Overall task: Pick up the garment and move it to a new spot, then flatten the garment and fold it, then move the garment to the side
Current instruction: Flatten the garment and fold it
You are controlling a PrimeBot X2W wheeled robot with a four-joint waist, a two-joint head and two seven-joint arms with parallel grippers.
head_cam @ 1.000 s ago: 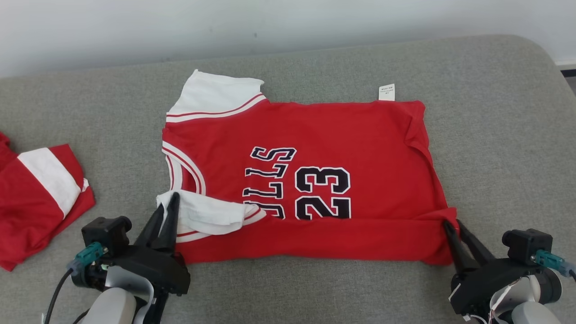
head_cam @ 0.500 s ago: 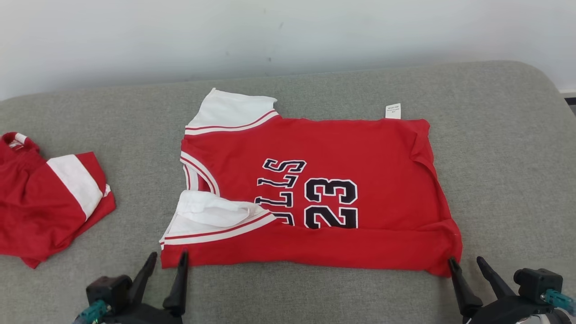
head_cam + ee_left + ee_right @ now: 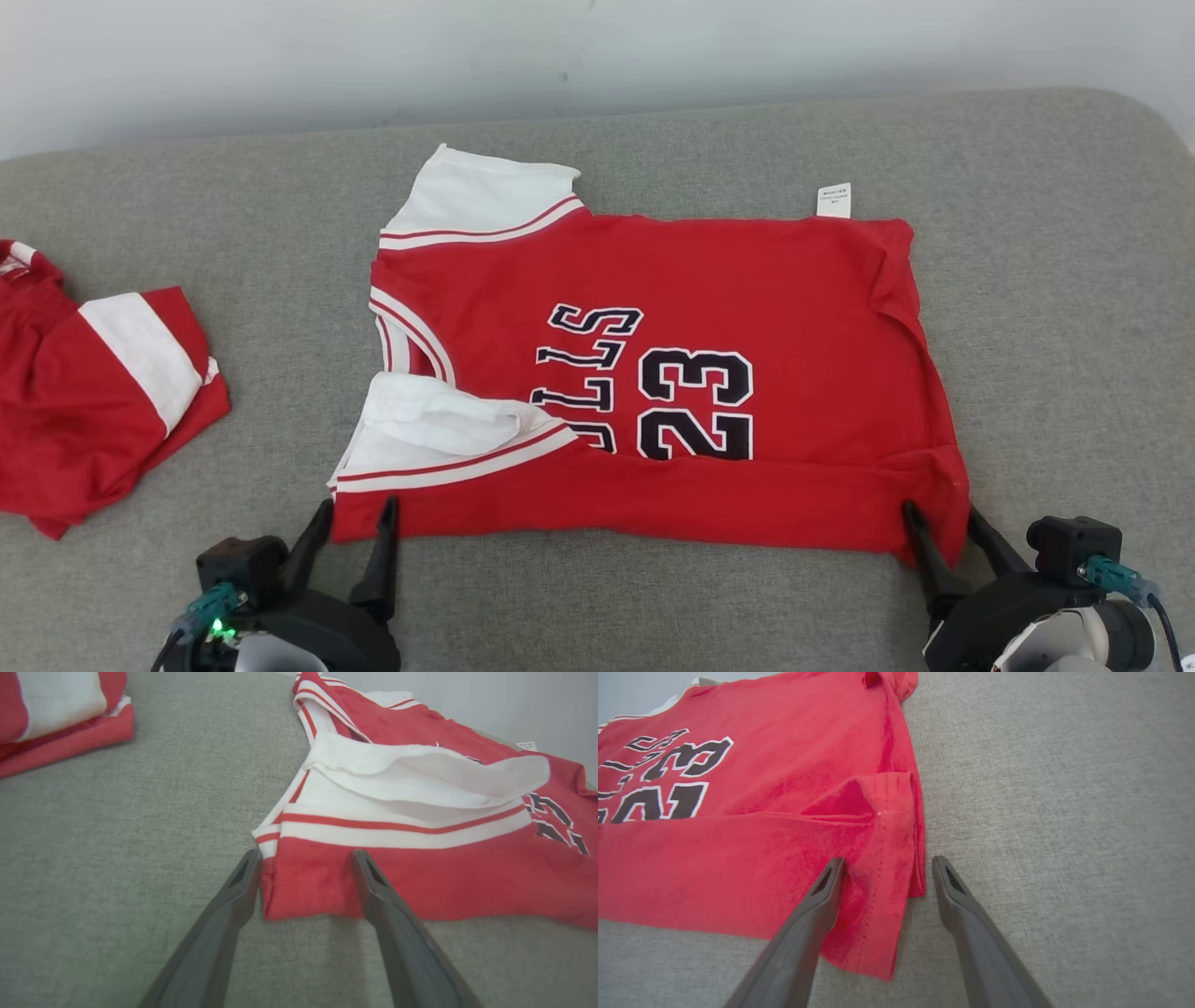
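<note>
Head view takes in the whole garment (image 3: 653, 373) — a red jersey with white sleeves and black lettering — lying flat in the middle of the grey padded bench (image 3: 1074, 280), well short of the far edge that meets the wall (image 3: 560, 56). Its long axis runs left to right, parallel to that far edge: the neck opening and both sleeves point toward the robot's left, the hem toward its right. The near long edge is folded back over the chest, covering the near end of the lettering. A small white label (image 3: 834, 200) sticks out from the jersey's far edge close to the hem end. A second red-and-white garment (image 3: 103, 392) lies bunched at the bench's left edge, well apart. The left gripper (image 3: 356, 504) sits at the jersey's near left corner and the right gripper (image 3: 939, 510) at its near right corner, both with jaws spread wide and nothing clamped. Left wrist view adds detail: the near white sleeve (image 3: 420, 779) gapes, its upper layer lifted in a loose curl, and the corner of the fold lies between the two dark fingers (image 3: 219, 933). Right wrist view gives the stitched hem (image 3: 896, 826) and a small tuck where the fold meets it — one finger lies over red cloth, the other over bare bench. Whether either presses on the fabric cannot be told.
</note>
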